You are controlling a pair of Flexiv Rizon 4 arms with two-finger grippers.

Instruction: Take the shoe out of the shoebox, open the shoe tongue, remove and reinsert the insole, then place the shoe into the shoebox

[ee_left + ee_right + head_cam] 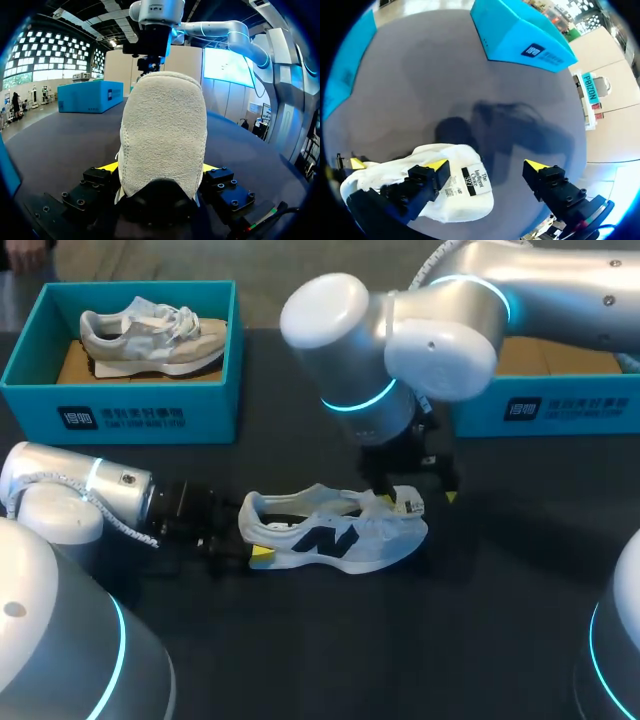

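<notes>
A dark, matte table (pixel 480 630) is seen under both arms. Two bright blue shoeboxes are counted on it, both along the far edge. The left shoebox (pixel 120 418) stands at the far left corner, and a grey sneaker (pixel 150 335) is laid inside it on its sole. The right shoebox (pixel 565 408) is set at the far right and is partly hidden by the right arm; only a brown floor is seen inside it.

Two shoes are counted in all. The second, a white sneaker (pixel 335 535) with a dark side logo, is placed outside both boxes, upright on the table near its middle, with the toe towards the right side.

The left gripper (pixel 255 552) is brought in low from the left, and its fingers are closed on the white sneaker's heel from both sides; in the left wrist view the heel (pixel 162 135) is seen clamped between the two yellow tips.

The right gripper (pixel 430 500) is held above the sneaker's forefoot. Its fingers are spread wide; one tip (pixel 437 164) is laid against the tongue (pixel 465 192), while the other (pixel 535 165) is kept clear of the shoe, over bare table.
</notes>
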